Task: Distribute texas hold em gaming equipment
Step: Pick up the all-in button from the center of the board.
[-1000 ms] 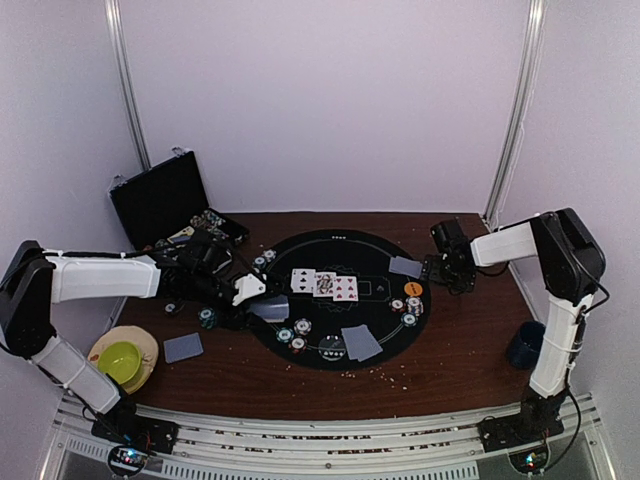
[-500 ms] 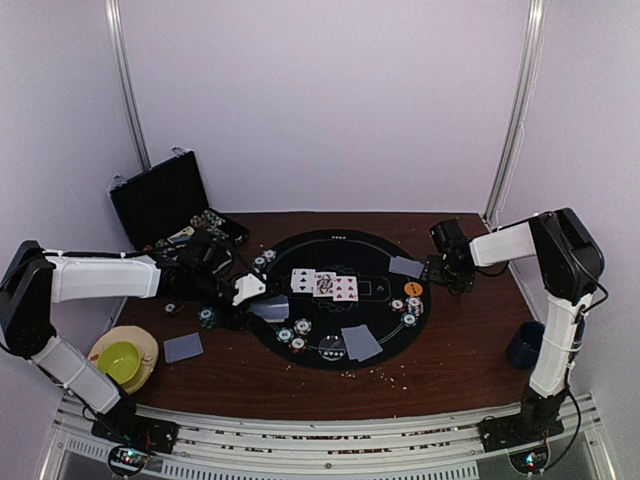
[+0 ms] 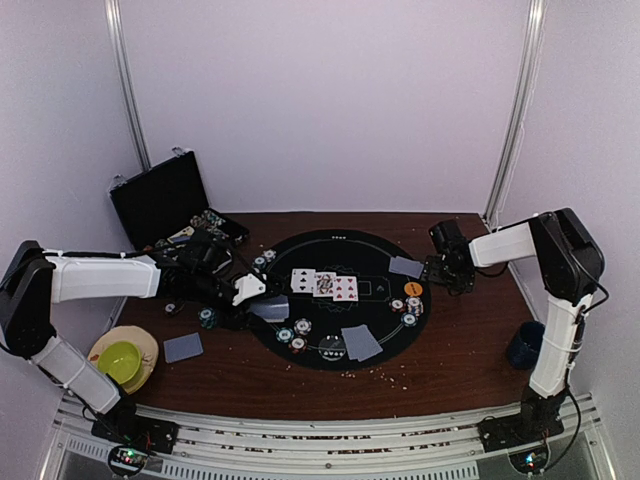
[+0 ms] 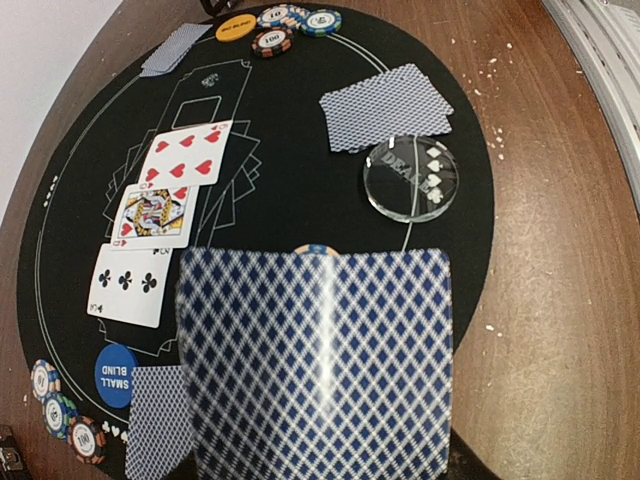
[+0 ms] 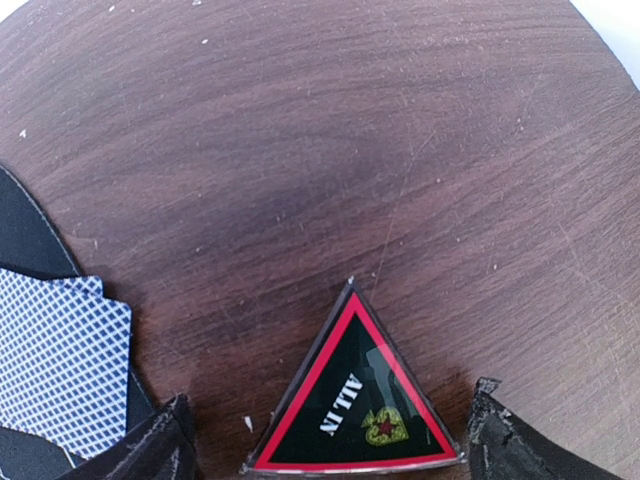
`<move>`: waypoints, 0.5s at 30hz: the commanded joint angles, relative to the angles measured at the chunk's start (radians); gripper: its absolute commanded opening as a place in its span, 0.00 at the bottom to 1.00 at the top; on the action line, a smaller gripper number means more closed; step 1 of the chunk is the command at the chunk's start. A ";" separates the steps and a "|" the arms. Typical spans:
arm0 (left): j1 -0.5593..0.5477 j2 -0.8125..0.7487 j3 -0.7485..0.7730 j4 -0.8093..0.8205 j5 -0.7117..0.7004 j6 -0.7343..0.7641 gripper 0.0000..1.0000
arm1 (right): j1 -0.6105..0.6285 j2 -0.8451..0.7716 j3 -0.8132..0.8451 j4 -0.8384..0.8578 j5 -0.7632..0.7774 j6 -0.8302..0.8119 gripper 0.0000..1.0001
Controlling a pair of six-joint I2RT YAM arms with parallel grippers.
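In the left wrist view a blue-diamond-backed playing card (image 4: 315,365) fills the foreground and hides my left gripper's jaws, which are shut on it. From above, my left gripper (image 3: 252,292) holds this card (image 3: 271,308) over the left rim of the round black mat (image 3: 345,248). Three face-up cards (image 3: 325,285) lie mid-mat, with chips (image 3: 410,306) and an orange button (image 3: 413,288) nearby. A clear dealer disc (image 4: 410,178) lies by a face-down pair (image 4: 388,105). My right gripper (image 5: 335,445) stands open, with a fingertip (image 5: 160,445) either side of a flat triangular "ALL IN" marker (image 5: 355,405), not touching it.
An open black case (image 3: 160,200) stands at the back left. A dark blue mug (image 3: 524,343) sits at the right edge, and a green bowl (image 3: 120,358) on a tan plate at the front left. A face-down card (image 3: 183,347) lies off the mat.
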 commanded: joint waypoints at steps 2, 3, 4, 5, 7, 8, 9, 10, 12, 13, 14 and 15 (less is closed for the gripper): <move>0.001 -0.005 0.003 0.031 0.007 -0.006 0.53 | 0.012 -0.023 -0.055 -0.081 0.010 -0.004 0.94; 0.001 -0.007 0.003 0.031 0.008 -0.005 0.53 | 0.013 -0.025 -0.061 -0.079 0.010 -0.006 0.94; 0.001 -0.006 0.002 0.031 0.008 -0.005 0.53 | 0.013 -0.028 -0.066 -0.078 0.010 -0.005 0.94; 0.001 -0.006 0.003 0.031 0.008 -0.006 0.53 | 0.013 -0.028 -0.067 -0.078 0.013 -0.005 0.94; 0.000 -0.008 0.001 0.031 0.007 -0.005 0.53 | 0.013 -0.028 -0.070 -0.078 0.010 -0.001 0.93; 0.001 -0.008 0.001 0.032 0.005 -0.004 0.53 | 0.014 -0.031 -0.073 -0.076 0.003 -0.001 0.93; 0.000 -0.007 0.001 0.031 0.005 -0.005 0.53 | 0.016 -0.032 -0.078 -0.072 -0.002 -0.001 0.92; 0.001 -0.009 0.000 0.032 0.004 -0.004 0.53 | 0.016 -0.036 -0.085 -0.066 -0.002 0.001 0.92; 0.001 -0.006 0.002 0.032 0.005 -0.004 0.53 | 0.016 -0.035 -0.094 -0.058 0.003 0.002 0.91; 0.001 -0.005 0.003 0.031 0.005 -0.004 0.53 | 0.016 -0.031 -0.090 -0.059 0.004 0.002 0.90; 0.001 -0.003 0.003 0.032 0.005 -0.005 0.53 | 0.016 -0.027 -0.087 -0.059 0.003 0.001 0.89; 0.001 -0.003 0.003 0.031 0.005 -0.006 0.53 | 0.015 -0.024 -0.083 -0.058 0.000 0.004 0.88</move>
